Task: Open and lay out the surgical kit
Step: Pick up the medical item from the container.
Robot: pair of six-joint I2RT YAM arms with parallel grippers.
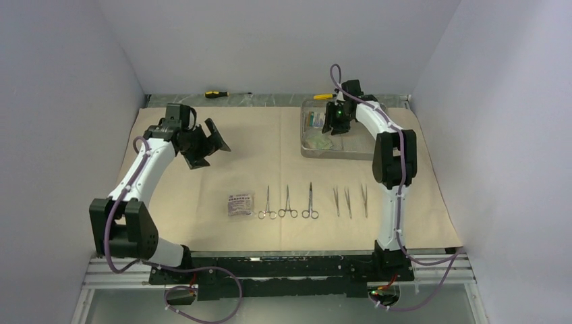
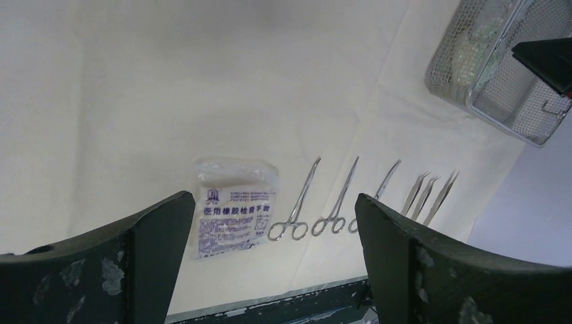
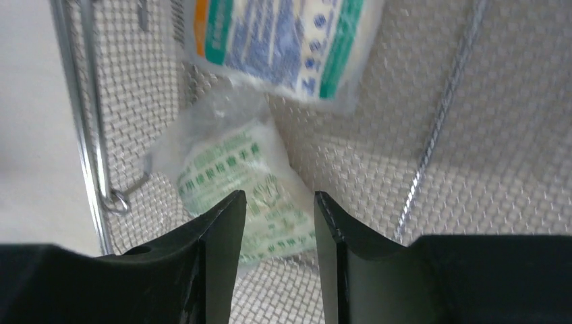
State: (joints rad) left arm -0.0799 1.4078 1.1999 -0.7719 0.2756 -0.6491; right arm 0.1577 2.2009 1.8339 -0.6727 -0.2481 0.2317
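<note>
Overhead view: large beige wrap cloth spread flat over the counter; rectangular silver wire-mesh tray standing on the far right part of the cloth.

Near edge of the cloth, one row from left to right: one printed packet lying flat; three scissor-handled clamps side by side, ring handles toward the arm bases; three tweezers side by side, apart from the clamps; no item in the row touches its neighbour.

Left gripper: raised above the left half of the cloth, well apart from the row and the tray; fingers spread wide, nothing between them.

Right gripper: lowered into the tray; fingers drawn fairly close, a narrow gap between the tips; tips over a green-printed packet that lies on the mesh floor near the tray's wire wall; whether the tips pinch or only hover over this packet cannot be told.

A second packet, printed in blue, green and orange, also lies in the tray; it overlaps the far end of the green-printed one.

Beyond the far edge of the cloth: one yellow-and-black screwdriver on the counter; another just behind the tray.
</note>
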